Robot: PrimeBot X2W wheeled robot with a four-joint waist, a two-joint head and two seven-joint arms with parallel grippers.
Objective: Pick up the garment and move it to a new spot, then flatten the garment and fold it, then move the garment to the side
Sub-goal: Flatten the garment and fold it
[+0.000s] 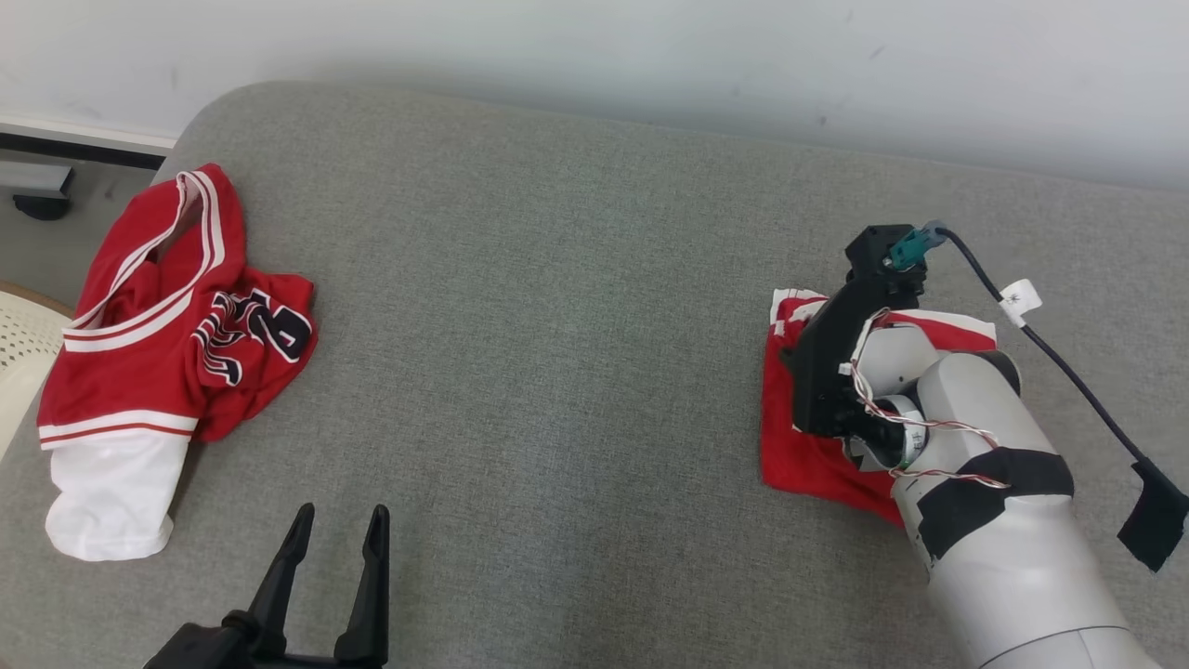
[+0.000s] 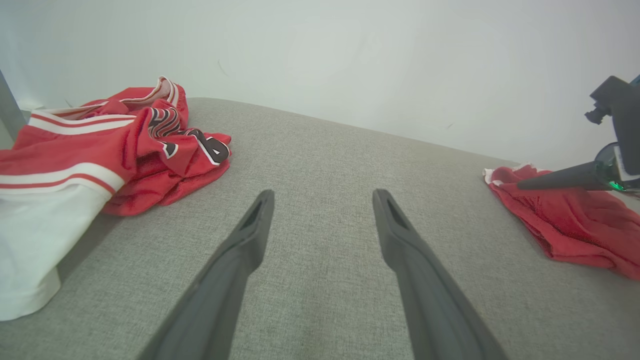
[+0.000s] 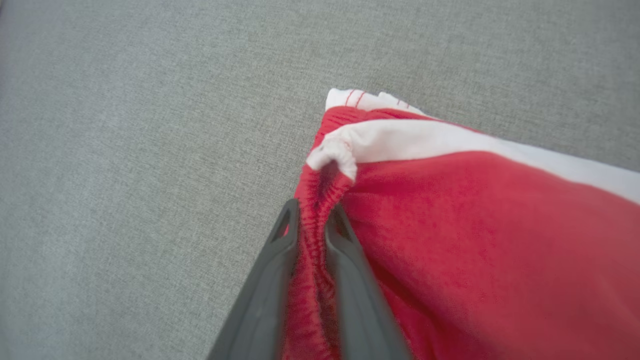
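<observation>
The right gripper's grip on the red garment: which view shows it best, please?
Right wrist view: the right gripper pinches the red garment's gathered edge, close up. Head view: the arm covers it; left wrist view: a distant side glimpse.

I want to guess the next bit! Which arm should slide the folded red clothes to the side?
Probably the right. The right gripper is pinched shut on the folded red garment at its gathered edge. The left gripper is open and empty over the grey cushion, apart from it.

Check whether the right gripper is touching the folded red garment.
Touching: right wrist view shows the right gripper pinching a gathered edge of the folded red garment.
</observation>
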